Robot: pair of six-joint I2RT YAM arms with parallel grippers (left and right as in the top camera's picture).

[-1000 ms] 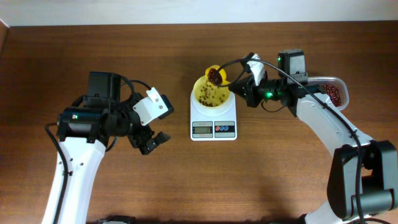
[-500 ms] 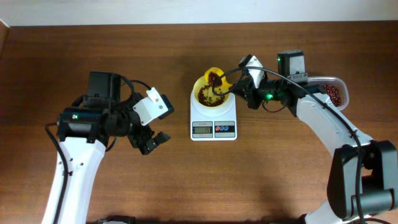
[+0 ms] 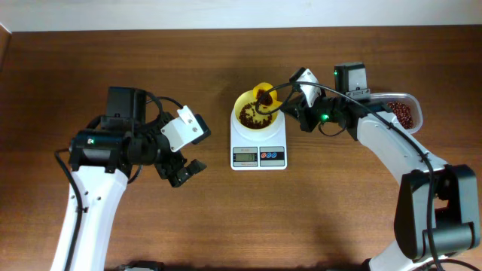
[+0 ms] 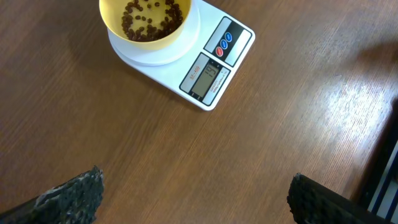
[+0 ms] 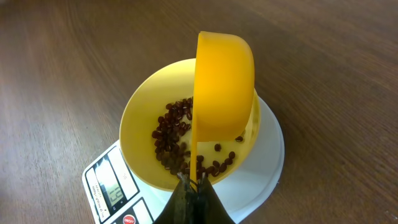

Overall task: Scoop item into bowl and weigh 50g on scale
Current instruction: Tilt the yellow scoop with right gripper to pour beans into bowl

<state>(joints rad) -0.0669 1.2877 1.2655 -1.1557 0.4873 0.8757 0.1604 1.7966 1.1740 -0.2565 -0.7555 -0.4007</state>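
Observation:
The pale-yellow bowl (image 3: pixel 251 113) sits on the white scale (image 3: pixel 258 147) at table centre and holds dark red-brown beans (image 5: pixel 173 134). My right gripper (image 5: pixel 196 182) is shut on the handle of a yellow scoop (image 5: pixel 224 84), which is tipped on its side over the bowl (image 5: pixel 144 118). More beans lie in a clear container (image 3: pixel 403 111) at the right. The scale (image 4: pixel 211 65) with its lit display and the bowl (image 4: pixel 146 22) show in the left wrist view. My left gripper (image 3: pixel 183 169) is open and empty over bare table, left of the scale.
The clear container stands behind my right arm near the table's right edge. The table's far edge meets a white wall. Brown wood table (image 3: pixel 226 218) surrounds the scale.
The scoop has tipped over the bowl and some of its beans have fallen in; the heap in the bowl has grown. The left arm has not moved.

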